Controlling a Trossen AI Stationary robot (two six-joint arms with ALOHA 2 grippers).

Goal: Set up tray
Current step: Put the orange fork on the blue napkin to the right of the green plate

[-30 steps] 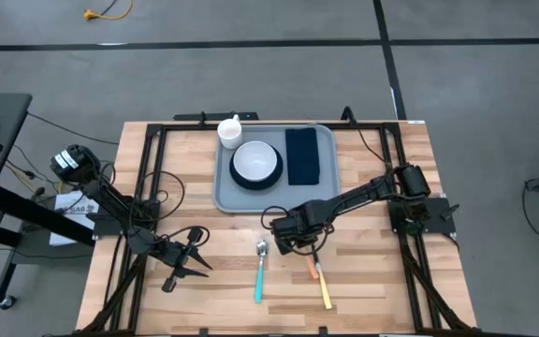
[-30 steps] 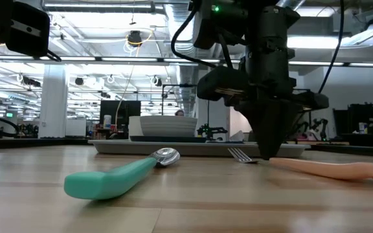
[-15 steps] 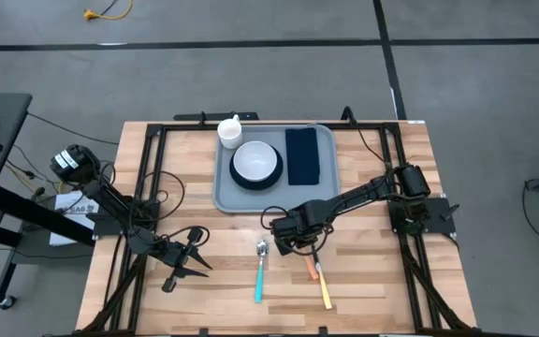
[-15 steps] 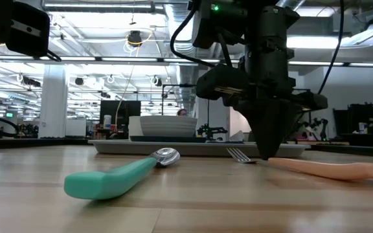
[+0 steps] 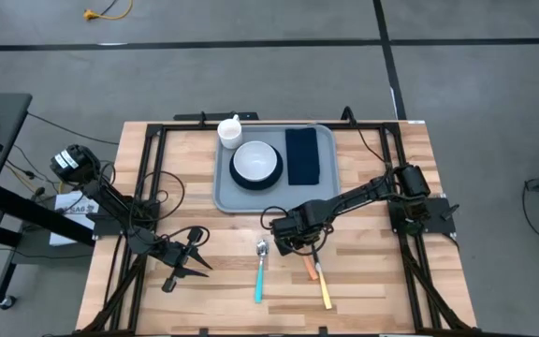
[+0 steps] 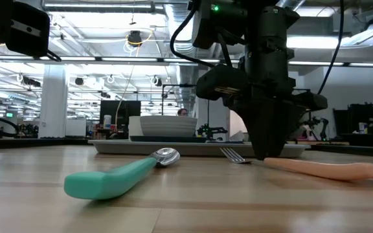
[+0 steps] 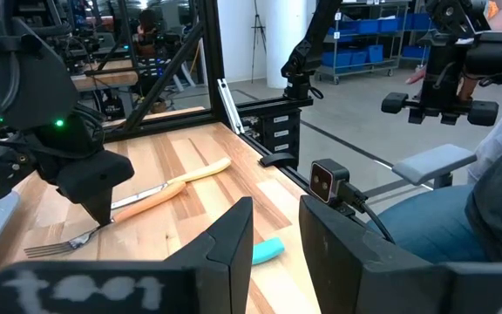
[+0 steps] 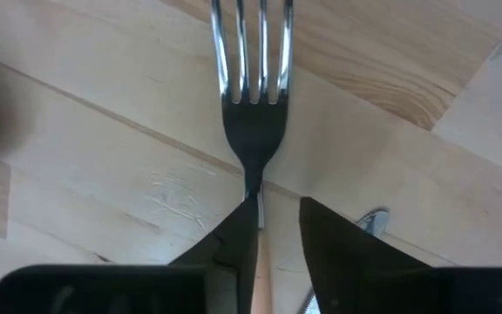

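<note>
Overhead, the tray (image 5: 223,192) lies at the far middle of the tabletop (image 5: 372,281), carrying a white bowl (image 5: 254,163), a dark napkin (image 5: 302,155) and a white cup (image 5: 228,131) at its far left corner. The right gripper (image 5: 297,241) is lowered to the wood just in front of the tray, its fingertips (image 8: 242,228) straddling the neck of an orange-handled fork (image 8: 251,96). The fingers sit close on either side of the stem, and are opening slightly, not clenched on it. A teal-handled spoon (image 6: 118,177) lies just beside, untouched, and a yellow-handled utensil (image 5: 324,290) lies nearer the front edge. The left gripper (image 5: 193,251) waits released, raised at the front left. Step in hand: picking up the fork. The next move likely calls for a secure pinch, a clean lift, then a short carry to the tray.
</note>
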